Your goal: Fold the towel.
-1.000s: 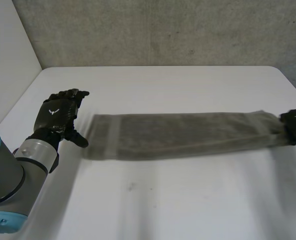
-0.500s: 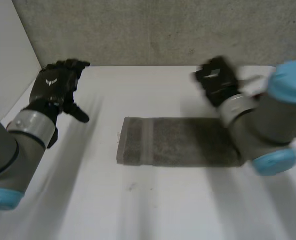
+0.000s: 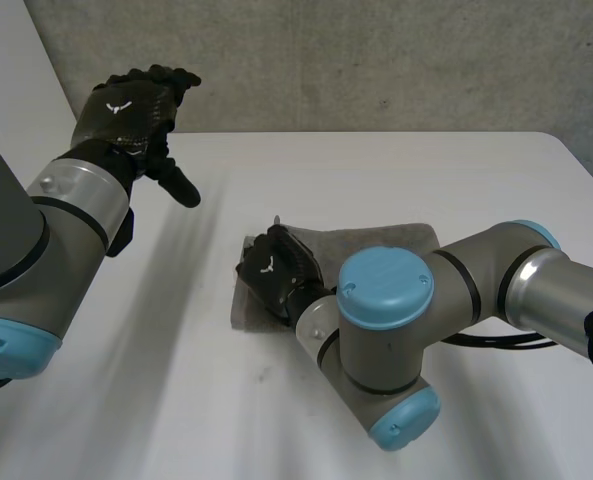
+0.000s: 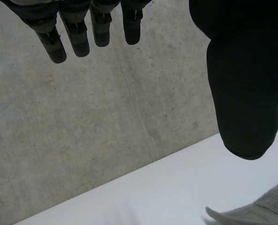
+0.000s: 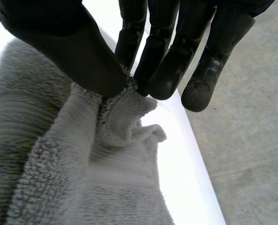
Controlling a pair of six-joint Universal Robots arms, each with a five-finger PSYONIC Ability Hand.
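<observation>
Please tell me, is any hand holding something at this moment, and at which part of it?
The right hand pinches the grey terry towel at a bunched bit of its edge. The left hand is open and holds nothing.

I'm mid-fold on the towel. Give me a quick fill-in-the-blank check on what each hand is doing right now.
1. The right hand pinches the towel between its fingers and its ____.
2. The left hand, raised with straight fingers, holds ____.
3. The towel lies on a ____ table.

Missing words: thumb; nothing; white.
</observation>
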